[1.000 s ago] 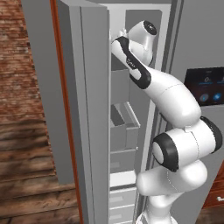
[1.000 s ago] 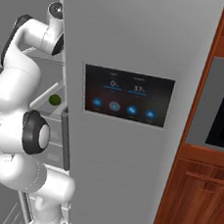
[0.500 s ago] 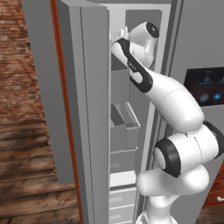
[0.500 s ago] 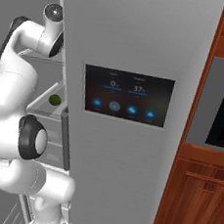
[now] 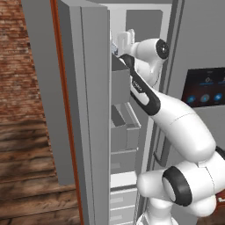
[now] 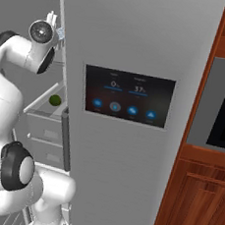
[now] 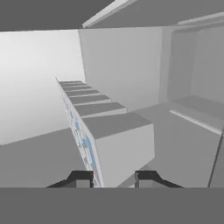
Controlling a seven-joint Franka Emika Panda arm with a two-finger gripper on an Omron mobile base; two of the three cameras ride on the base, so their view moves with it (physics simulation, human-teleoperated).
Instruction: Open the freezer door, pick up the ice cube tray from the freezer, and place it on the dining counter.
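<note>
The tall plain grey freezer door (image 5: 94,110) stood swung open at the left. To its right, high inside the freezer (image 5: 132,132), the two-finger gripper (image 7: 111,178) straddled one end of the small white ice cube tray with pale blue grid (image 7: 103,127). The tray's long axis ran straight ahead from the fingertips, away from the hand. The jaws stood narrowly apart, one at either side of it; a firm clamp could not be confirmed.

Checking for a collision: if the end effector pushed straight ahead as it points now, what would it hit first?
The ice cube tray already sits between the end effector fingertips; past it, likely the freezer back wall, though depth is unclear.
</note>
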